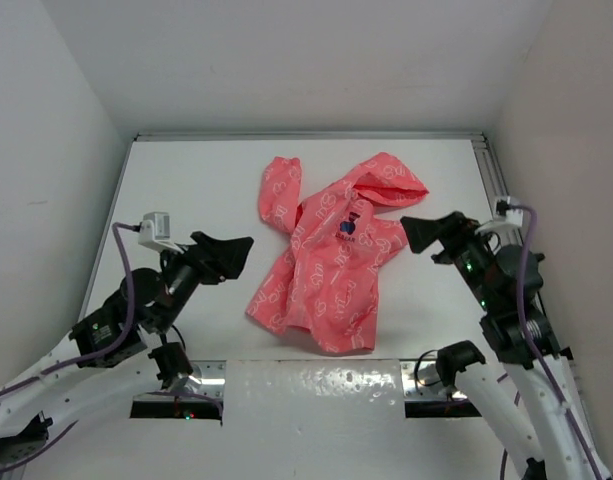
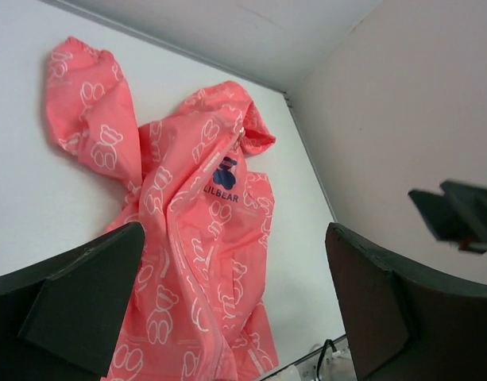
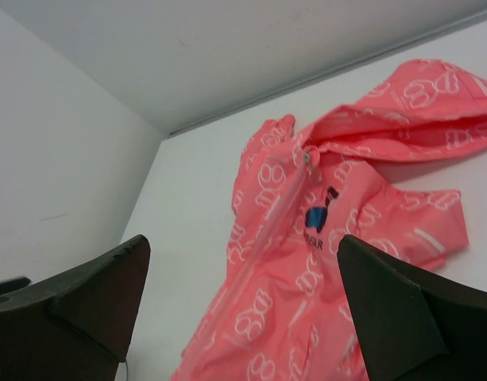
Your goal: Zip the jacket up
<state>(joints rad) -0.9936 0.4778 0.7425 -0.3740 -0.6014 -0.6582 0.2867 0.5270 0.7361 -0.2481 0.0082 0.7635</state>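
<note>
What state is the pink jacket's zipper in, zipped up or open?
Zipped up, it seems: the jacket front lies closed along its centre seam, and the zipper pull sits at the collar, just under the hood.

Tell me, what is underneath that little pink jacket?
Only the white table shows around the jacket, which lies crumpled on it. Anything beneath the fabric itself is covered, so I cannot tell.
</note>
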